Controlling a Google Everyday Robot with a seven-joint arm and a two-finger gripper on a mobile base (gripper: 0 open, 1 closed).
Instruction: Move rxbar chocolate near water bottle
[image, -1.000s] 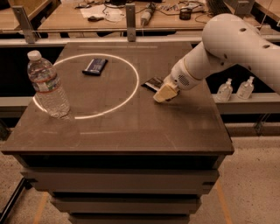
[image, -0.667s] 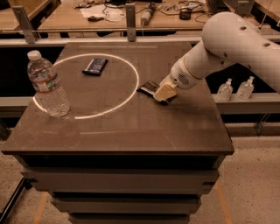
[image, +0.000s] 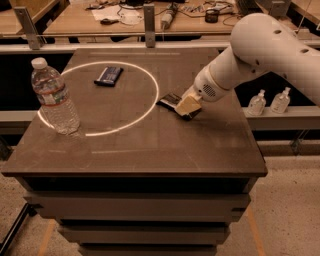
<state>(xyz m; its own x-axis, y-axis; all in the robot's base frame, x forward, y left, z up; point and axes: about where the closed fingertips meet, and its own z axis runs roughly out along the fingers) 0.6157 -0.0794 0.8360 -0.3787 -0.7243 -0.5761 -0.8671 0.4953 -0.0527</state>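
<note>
Now, gripper (image: 189, 106) right at rxbar chocolate (image: 169, 100).

The robot's thick white smooth-shelled arm (image: 260, 50) comes in from the upper right edge of the view, bends at a bulky rounded joint with small dark holes in its casing, and slopes down and to the left. It narrows into a rounded white wrist (image: 210, 89) with a small patch of perforations on its side. At its end the tan-tipped gripper (image: 187, 106) points down and to the left, low at the top of the dark brown flat desk (image: 150, 145), right of the desk's middle.
</note>
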